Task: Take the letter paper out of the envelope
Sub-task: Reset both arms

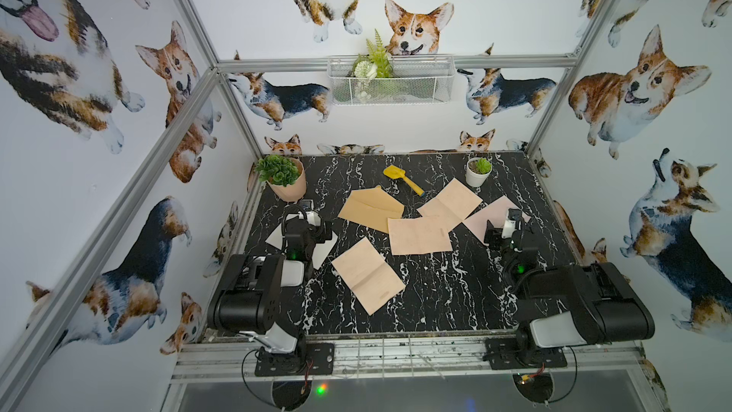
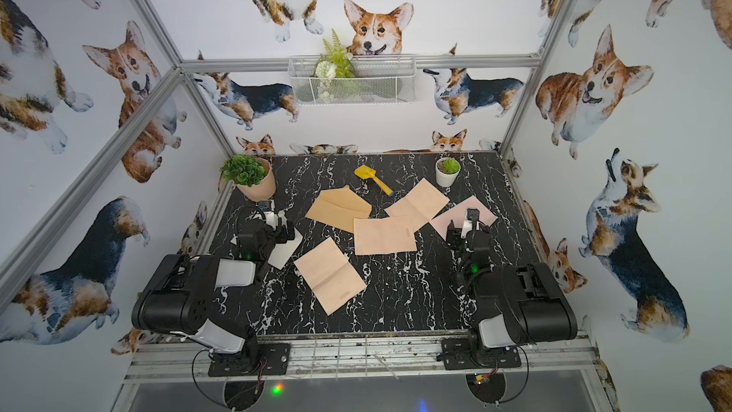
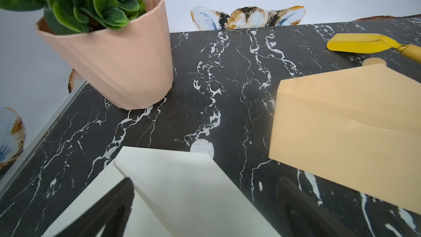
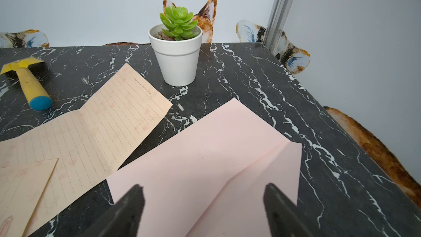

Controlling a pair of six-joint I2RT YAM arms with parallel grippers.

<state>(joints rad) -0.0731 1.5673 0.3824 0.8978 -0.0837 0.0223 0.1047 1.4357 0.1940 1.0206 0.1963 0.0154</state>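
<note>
Marble tabletop [image 1: 435, 291] — three envelopes [image 1: 370, 210] [image 1: 323, 251] [image 1: 481, 217], three letter sheets [image 1: 366, 275] [image 1: 420, 235] [image 1: 451, 202], two plants [image 1: 279, 176] [image 1: 478, 171], one trowel [image 1: 402, 179]

white envelope [image 1: 274, 238]: mostly under my left arm [image 1: 301, 237]
pink envelope [image 1: 481, 217]: near end behind my right arm [image 1: 511, 231]
trowel [image 3: 364, 43]: handle in full view
sheet [image 4: 102, 128]: print too small to read

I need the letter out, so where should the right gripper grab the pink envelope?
Probably its open flap, at the free edge: the pink envelope lies flat on the table, so only an edge gives a pinch. Come from above with the right gripper, open jaws straddling that edge.
</note>
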